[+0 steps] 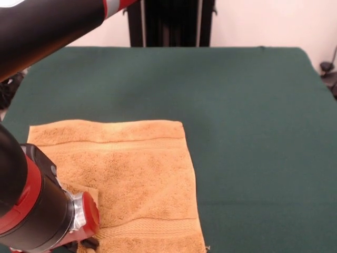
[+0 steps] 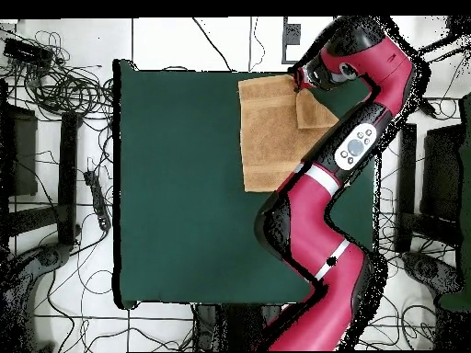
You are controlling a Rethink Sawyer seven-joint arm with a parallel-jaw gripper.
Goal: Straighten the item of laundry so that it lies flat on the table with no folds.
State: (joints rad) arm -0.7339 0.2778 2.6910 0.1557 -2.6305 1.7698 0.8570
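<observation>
Towel: the item of laundry (image 1: 134, 174), orange-tan terry, is lying on the table near the front view's lower-left corner; in the overhead view (image 2: 271, 129) it is sitting at the table's top-right corner, close to the edge.
Lay of the cloth: most of it is lying spread out, with two flat woven bands showing across it, one near the far edge and one near the close edge.
Fold: one corner flap (image 2: 315, 112) is lying turned over onto the towel, beside the arm's end; in the front view this folded piece (image 1: 79, 191) is showing just next to the red wrist.
Table: the table (image 1: 253, 121), covered in dark green cloth, is lying bare across the rest of its top.
Arm: the red and black arm (image 2: 322, 216) is reaching from its base across the table's right side to the towel's corner.
Gripper: the gripper (image 1: 87, 243) is pressing low at the folded corner; its opening and hold I cannot tell, since the wrist is hiding it.
</observation>
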